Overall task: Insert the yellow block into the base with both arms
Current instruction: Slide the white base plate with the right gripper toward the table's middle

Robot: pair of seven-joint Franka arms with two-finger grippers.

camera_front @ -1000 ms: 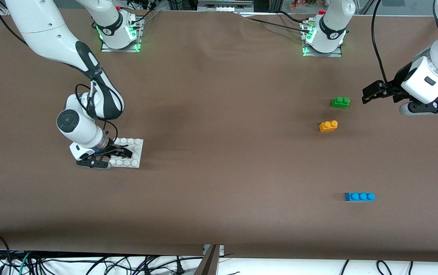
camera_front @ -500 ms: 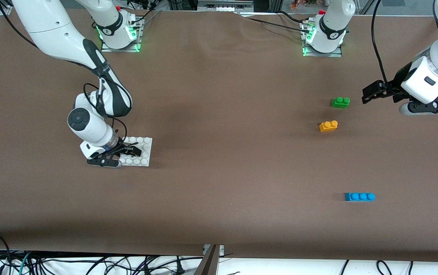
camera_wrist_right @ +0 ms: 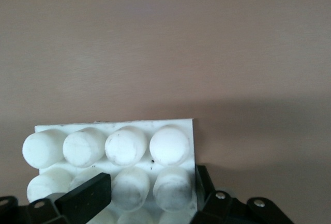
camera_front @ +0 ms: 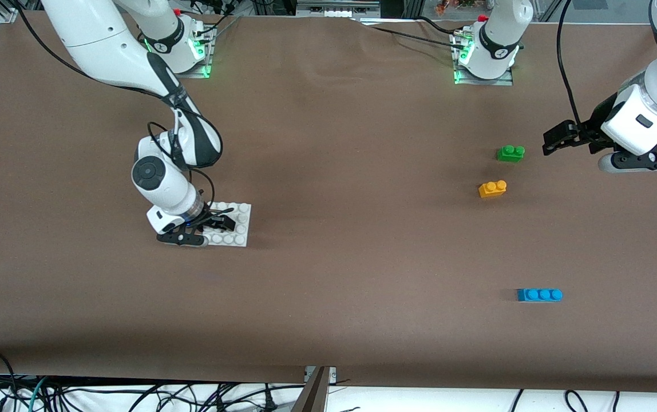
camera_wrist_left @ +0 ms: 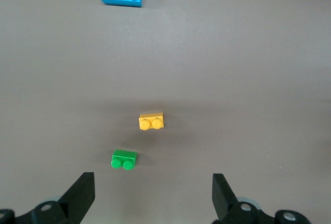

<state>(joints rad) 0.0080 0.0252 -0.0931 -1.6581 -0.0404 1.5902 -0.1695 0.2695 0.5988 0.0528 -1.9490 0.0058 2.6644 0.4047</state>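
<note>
Brown table (camera_front: 328,257), no writing: right tool (camera_front: 214,220) clenched on base (camera_front: 236,229); left tool (camera_front: 557,140) released, waiting.

— What can't you see of the base (camera_wrist_right: 170,127)?
— My right fingers (camera_wrist_right: 85,197) cover its near studs, and the frame edge cuts the rest.
— And your left gripper (camera_wrist_left: 152,195)?
— Only the fingertips show; its body is cropped.

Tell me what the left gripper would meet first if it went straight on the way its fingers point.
Probably the table top near the yellow block: the green brick lies left of the open fingers' midline in the left wrist view. Height is unclear.
</note>
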